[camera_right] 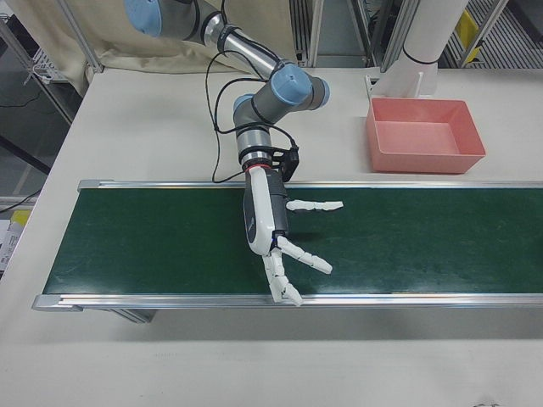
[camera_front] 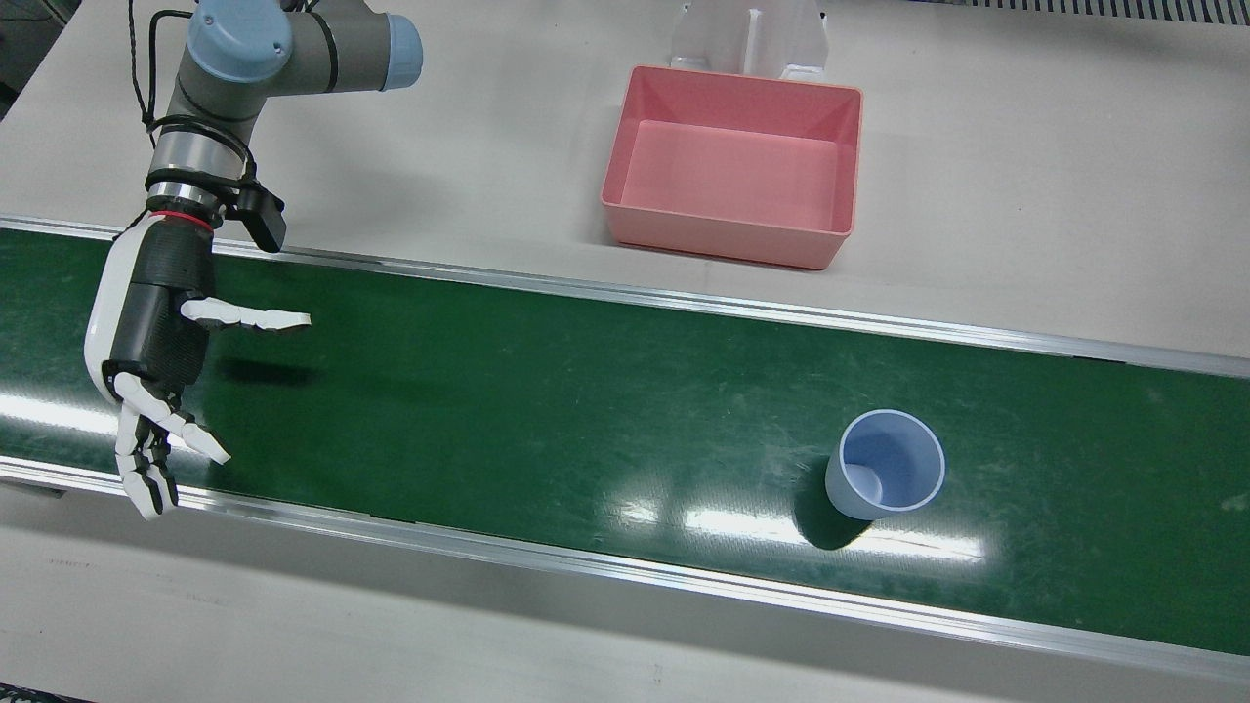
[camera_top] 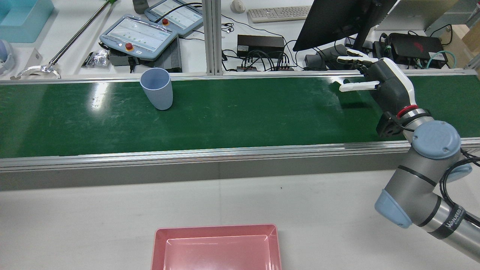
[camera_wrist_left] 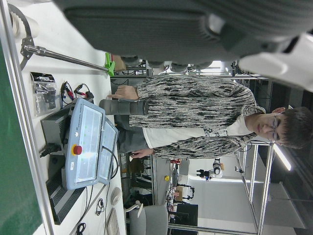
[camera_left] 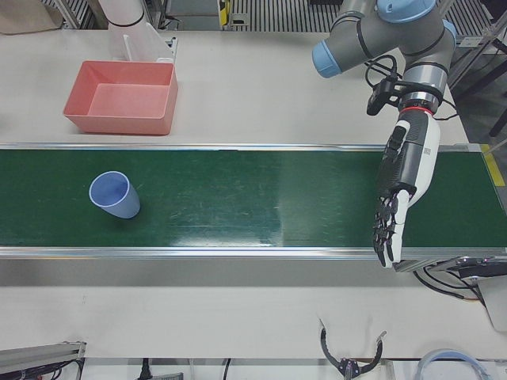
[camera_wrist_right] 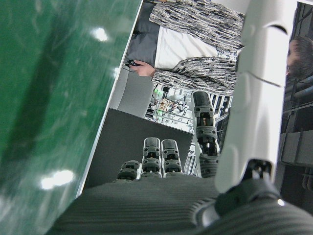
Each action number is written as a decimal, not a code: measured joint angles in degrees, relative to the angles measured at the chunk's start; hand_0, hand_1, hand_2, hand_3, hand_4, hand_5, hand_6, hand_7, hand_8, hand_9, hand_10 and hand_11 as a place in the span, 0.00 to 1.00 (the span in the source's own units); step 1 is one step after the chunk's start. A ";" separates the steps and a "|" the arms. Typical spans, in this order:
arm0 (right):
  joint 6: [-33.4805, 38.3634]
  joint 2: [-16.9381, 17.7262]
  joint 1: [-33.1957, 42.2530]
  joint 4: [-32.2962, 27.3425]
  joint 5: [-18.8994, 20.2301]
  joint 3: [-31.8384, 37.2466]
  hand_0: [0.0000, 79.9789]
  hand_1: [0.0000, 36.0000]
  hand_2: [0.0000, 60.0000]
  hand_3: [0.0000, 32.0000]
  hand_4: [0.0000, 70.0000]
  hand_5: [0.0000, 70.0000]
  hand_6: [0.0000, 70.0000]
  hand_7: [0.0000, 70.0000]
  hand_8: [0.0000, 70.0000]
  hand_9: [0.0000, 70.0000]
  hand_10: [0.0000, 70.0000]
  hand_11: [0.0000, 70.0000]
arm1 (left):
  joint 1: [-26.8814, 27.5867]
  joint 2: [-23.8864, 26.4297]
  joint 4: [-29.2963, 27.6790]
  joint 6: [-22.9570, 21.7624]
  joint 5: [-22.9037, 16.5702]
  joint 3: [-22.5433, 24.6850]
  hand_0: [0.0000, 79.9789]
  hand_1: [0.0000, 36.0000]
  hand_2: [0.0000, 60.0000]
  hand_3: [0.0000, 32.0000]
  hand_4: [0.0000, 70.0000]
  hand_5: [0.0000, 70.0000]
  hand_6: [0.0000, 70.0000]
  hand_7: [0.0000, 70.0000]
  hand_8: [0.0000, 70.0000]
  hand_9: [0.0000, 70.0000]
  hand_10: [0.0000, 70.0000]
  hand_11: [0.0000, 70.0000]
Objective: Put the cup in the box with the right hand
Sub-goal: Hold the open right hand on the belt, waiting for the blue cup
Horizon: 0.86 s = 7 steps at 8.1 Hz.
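R hand (camera_front: 156, 361) over belt's (camera_front: 547, 420) far end, fingers spread wide, holding nothing. Box (camera_front: 734, 164) on table beside belt, empty. Cup (camera_front: 887, 476) upright on belt, well apart from hand. Step: pre-reach. Next: cross belt, wrap cup's side.

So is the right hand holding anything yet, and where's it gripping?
Nothing is held. The right hand is open over the belt, far from the cup, which stands alone.

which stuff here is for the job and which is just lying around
For the job: blue cup upright on the green belt, empty pink box, open right robot hand.

Lying about: teach pendants, keyboard, monitor.
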State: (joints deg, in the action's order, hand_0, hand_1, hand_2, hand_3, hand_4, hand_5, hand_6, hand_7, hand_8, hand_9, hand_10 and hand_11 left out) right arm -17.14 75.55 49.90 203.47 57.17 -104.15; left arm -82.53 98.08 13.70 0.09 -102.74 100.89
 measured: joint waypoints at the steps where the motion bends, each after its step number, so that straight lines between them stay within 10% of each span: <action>1: -0.61 -0.02 0.00 0.03 0.06 0.04 0.75 0.46 0.00 0.00 0.33 0.10 0.09 0.28 0.13 0.24 0.05 0.11 | 0.00 0.00 0.01 0.00 0.00 0.00 0.00 0.00 0.00 0.00 0.00 0.00 0.00 0.00 0.00 0.00 0.00 0.00; 7: -1.58 -0.26 -0.08 -1.23 0.19 0.85 0.68 0.44 0.11 0.00 0.30 0.09 0.08 0.28 0.13 0.25 0.06 0.11 | 0.00 0.00 0.01 0.00 0.00 0.00 0.00 0.00 0.00 0.00 0.00 0.00 0.00 0.00 0.00 0.00 0.00 0.00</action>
State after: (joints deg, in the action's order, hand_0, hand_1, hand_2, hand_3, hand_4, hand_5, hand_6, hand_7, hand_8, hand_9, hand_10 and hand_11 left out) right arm -18.72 75.29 49.82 202.23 57.37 -103.30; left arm -82.53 98.08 13.71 0.09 -102.74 100.90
